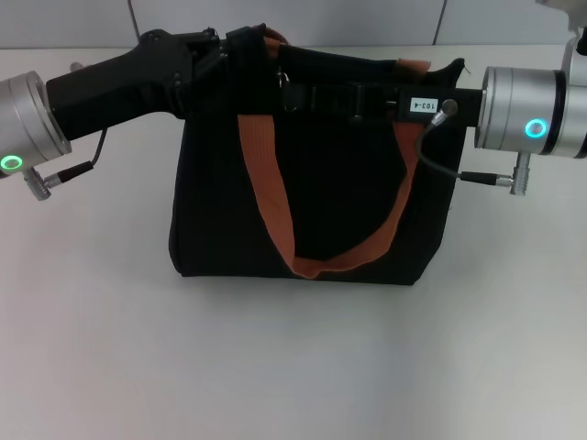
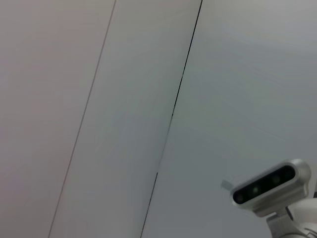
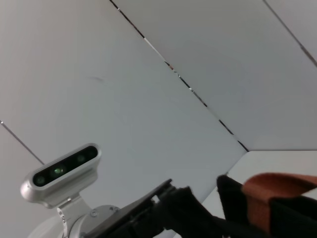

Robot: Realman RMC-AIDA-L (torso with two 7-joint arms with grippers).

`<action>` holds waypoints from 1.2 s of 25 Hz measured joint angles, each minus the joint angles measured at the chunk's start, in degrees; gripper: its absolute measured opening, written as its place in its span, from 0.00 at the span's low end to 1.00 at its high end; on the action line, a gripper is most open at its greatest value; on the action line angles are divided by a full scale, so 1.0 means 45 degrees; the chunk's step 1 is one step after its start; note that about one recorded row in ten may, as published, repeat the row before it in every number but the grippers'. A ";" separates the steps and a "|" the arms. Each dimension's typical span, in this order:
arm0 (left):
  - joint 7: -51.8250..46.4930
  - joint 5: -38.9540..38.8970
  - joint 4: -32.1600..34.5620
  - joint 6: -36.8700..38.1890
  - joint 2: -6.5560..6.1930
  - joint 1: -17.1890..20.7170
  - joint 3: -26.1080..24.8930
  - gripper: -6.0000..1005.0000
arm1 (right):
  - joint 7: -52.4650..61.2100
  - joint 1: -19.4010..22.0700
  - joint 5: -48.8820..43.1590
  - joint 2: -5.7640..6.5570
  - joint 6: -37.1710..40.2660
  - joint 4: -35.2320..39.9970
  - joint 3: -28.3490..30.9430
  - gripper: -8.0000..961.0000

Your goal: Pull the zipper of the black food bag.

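Observation:
The black food bag (image 1: pixel 312 202) stands upright in the middle of the white table, its rust-orange strap (image 1: pixel 266 174) hanging in a loop down the front. My left gripper (image 1: pixel 249 44) comes in from the left and is shut on the bag's top left corner by the other strap. In the right wrist view that corner (image 3: pixel 233 198) and strap (image 3: pixel 277 191) show beside the left gripper (image 3: pixel 168 208). My right gripper (image 1: pixel 303 96) lies level across the bag's top edge, its tip right next to the small silver zipper (image 1: pixel 287 85).
The white table (image 1: pixel 293 367) spreads in front of the bag and to both sides. A pale panelled wall stands behind it. The left wrist view holds only that wall and the right arm's wrist camera (image 2: pixel 270 186).

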State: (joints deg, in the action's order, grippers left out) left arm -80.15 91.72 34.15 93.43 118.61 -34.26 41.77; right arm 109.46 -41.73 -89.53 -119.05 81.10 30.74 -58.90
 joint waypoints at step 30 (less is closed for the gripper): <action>0.0096 -0.0172 0.0349 0.0078 -0.0030 0.0055 -0.0092 0.03 | 0.0343 0.1641 0.0088 0.0342 0.0096 0.0065 0.1031 0.01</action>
State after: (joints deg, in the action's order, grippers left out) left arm -79.72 90.95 35.72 93.78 118.47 -34.01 41.35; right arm 111.00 -34.34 -89.14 -117.50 81.54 31.03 -54.27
